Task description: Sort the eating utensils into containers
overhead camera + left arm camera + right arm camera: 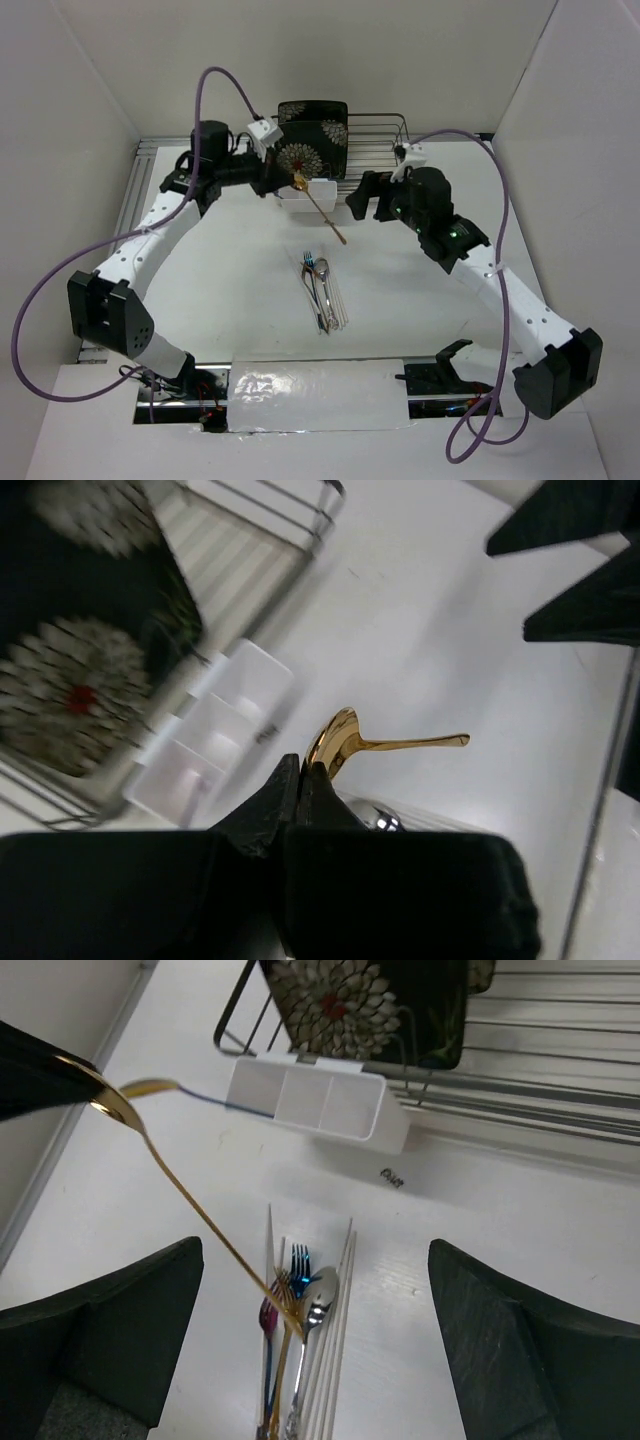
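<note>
My left gripper (287, 182) is shut on the bowl of a gold spoon (322, 212) and holds it in the air, its handle slanting down toward the table. In the left wrist view the fingertips (300, 770) pinch the spoon (345, 740). The white three-compartment tub (308, 198) stands just beside it, in front of the rack; it also shows in the left wrist view (215, 742) and the right wrist view (315, 1100). The other utensils (322, 290), which are forks, a silver spoon and pale chopsticks (300, 1320), lie bundled mid-table. My right gripper (362, 197) is open and empty right of the tub (315, 1260).
A dark wire rack (375, 140) stands at the back with a black floral plate (312, 140) leaning in it. White walls close the table at the left, back and right. A foil-covered strip (315, 385) runs along the near edge.
</note>
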You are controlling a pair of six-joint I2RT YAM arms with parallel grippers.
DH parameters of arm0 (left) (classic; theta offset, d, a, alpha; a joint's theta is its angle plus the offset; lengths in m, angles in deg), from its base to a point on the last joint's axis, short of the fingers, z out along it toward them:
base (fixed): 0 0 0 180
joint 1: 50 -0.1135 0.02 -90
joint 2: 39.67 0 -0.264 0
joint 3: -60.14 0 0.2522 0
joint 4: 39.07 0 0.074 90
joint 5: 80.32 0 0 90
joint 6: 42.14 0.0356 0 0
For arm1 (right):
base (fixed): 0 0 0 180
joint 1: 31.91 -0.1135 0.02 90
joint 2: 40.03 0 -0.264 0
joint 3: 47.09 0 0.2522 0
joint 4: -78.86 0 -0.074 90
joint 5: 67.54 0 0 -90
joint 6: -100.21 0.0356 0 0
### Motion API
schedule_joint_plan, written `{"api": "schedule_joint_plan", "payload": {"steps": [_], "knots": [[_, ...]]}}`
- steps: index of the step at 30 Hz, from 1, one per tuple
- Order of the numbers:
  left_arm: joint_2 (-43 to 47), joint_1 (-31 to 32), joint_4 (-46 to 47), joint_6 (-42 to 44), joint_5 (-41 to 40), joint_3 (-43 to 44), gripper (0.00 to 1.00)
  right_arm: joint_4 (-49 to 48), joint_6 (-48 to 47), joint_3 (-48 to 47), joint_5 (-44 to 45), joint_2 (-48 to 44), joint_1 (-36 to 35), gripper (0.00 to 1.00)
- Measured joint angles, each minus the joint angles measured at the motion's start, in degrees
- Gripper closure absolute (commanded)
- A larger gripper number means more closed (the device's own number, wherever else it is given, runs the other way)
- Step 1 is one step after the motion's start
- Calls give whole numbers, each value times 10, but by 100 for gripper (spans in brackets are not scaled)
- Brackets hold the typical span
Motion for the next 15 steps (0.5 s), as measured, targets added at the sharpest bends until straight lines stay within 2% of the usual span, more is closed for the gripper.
{"api": "schedule_joint_plan", "payload": {"steps": [7,15], "knots": [[8,-35,-3,46,-87,106,100,-7,48,67,11,-31,28,0],[17,-71,14,96,-203,84,100,-9,71,144,9,-31,28,0]]}}
